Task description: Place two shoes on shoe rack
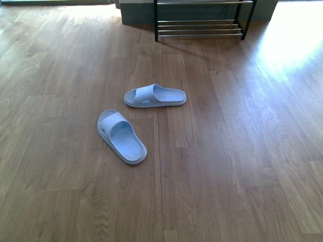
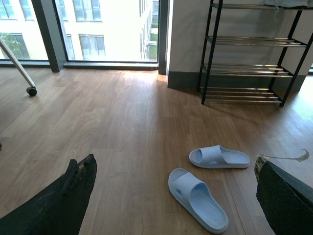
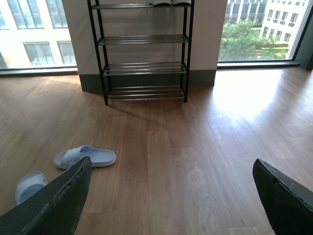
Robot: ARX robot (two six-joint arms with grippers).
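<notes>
Two pale blue slide sandals lie on the wooden floor. The nearer sandal point(image 1: 121, 136) points diagonally; the farther sandal point(image 1: 155, 96) lies crosswise beyond it. Both also show in the left wrist view, the nearer sandal point(image 2: 197, 199) and the farther sandal point(image 2: 219, 157), between the fingers of my open left gripper point(image 2: 173, 164), which hangs well above them. The shoe rack point(image 1: 200, 29) stands at the back against the wall, black frame with chrome bars, also seen as the shoe rack point(image 3: 142, 68). My right gripper point(image 3: 171, 166) is open over bare floor, the sandals off to its side. Neither arm shows in the front view.
Large windows run along the far wall on both sides of the rack. A wheeled chrome leg point(image 2: 30, 89) stands off to one side near the window. White soles of something rest on the rack's top shelf point(image 3: 164, 2).
</notes>
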